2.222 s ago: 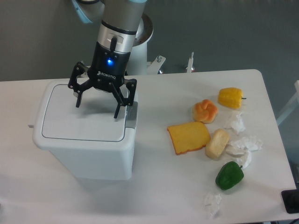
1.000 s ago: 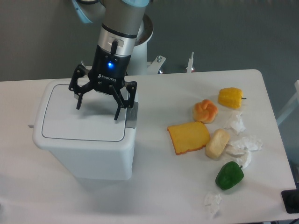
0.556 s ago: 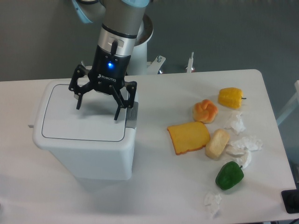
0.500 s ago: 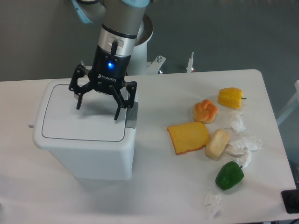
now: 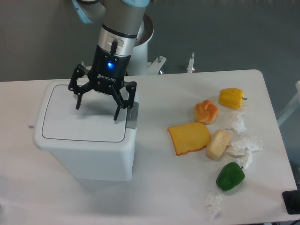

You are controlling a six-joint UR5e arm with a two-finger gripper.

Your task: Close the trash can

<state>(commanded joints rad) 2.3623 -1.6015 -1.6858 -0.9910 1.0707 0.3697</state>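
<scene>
The trash can (image 5: 84, 154) is a large white rectangular bin at the table's left. Its flat white lid (image 5: 79, 124) lies down flat on the bin, and the grey latch tab (image 5: 132, 115) sits at its right edge. My gripper (image 5: 97, 110) hangs just above the lid's back right part, fingers spread open and empty. One fingertip (image 5: 116, 116) points down near the latch tab, the other (image 5: 77, 104) over the lid's back. I cannot tell whether the tips touch the lid.
To the right on the white table lie a yellow pepper (image 5: 231, 98), an orange pastry (image 5: 206, 110), a yellow slice (image 5: 189, 138), a bread roll (image 5: 218, 144), a green pepper (image 5: 230, 176) and crumpled tissues (image 5: 244, 145). The robot base (image 5: 140, 51) stands behind.
The gripper has stayed in about the same place above the lid since the oldest frame. The lid and everything else stay as they were.
</scene>
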